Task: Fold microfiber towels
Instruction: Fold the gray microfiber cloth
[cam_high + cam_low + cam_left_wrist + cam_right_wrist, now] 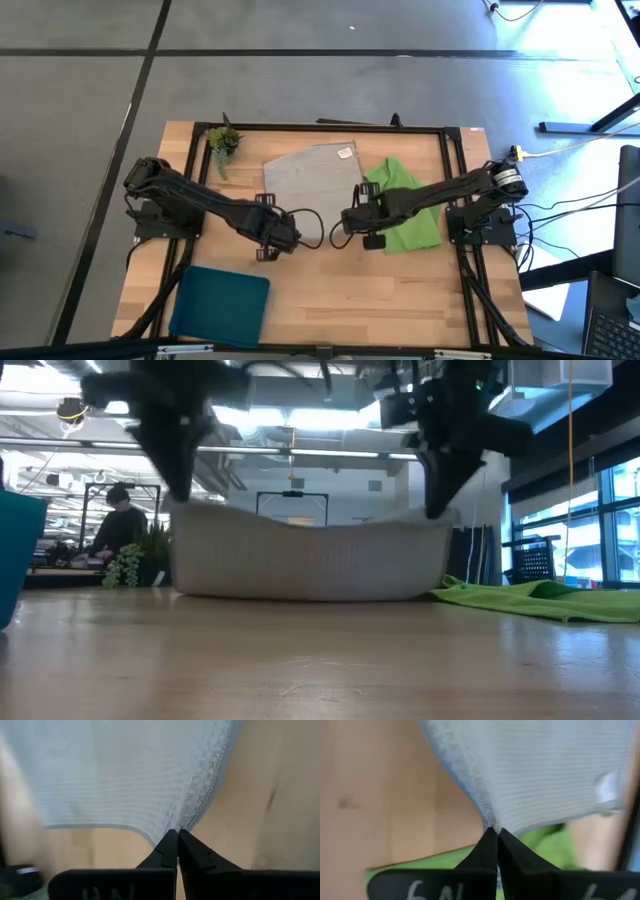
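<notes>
The light grey towel (315, 178) lies at the table's middle far part, its near edge raised; in the low view it hangs as a sagging sheet (310, 560) between both grippers. My left gripper (285, 238) is shut on its near left corner, my right gripper (350, 222) shut on its near right corner. The lime green towel (410, 215) lies flat at the right, partly under my right arm; it also shows in the low view (540, 598). My left gripper pinches the grey towel's near left corner (167, 826) between its two fingers, right at the hemmed edge. The corner is lifted and the cloth hangs down to the table. My right gripper pinches the grey towel's near right corner (487, 820) between its two fingers, at the edge. The corner is lifted; the near edge (310, 528) sags slightly between the two grippers, and the towel's lower part rests on the table.
A blue rectangular tray (222, 303) lies at the near left. A small green plant sprig (222, 142) stands at the far left corner. A person (115, 520) sits in the room beyond the table. Bare wood shows at the near middle and near right.
</notes>
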